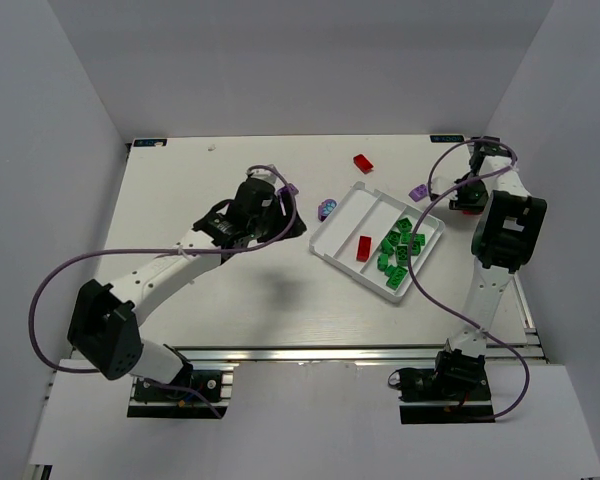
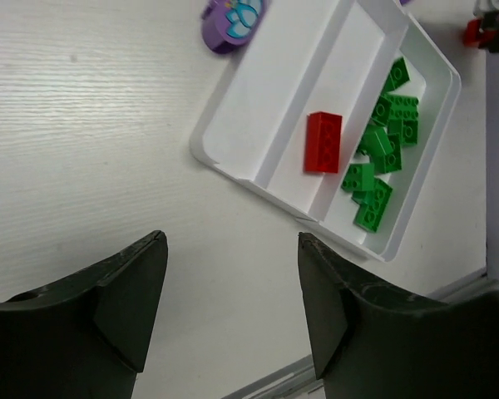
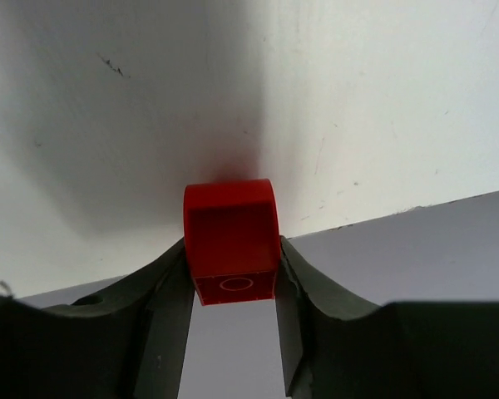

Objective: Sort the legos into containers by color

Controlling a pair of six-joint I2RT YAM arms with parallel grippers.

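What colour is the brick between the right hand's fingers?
Red. The brick in the right hand shows best in the right wrist view.

The top edge cuts off the purple disc (image 2: pixel 233 18); at upper right, a red brick (image 2: pixel 474 33) is blurred and partly hidden.

Glossy red plastic brick (image 3: pixel 231 241), smooth white plastic tray (image 2: pixel 251 125), matt wood-grain table (image 2: pixel 83 125)
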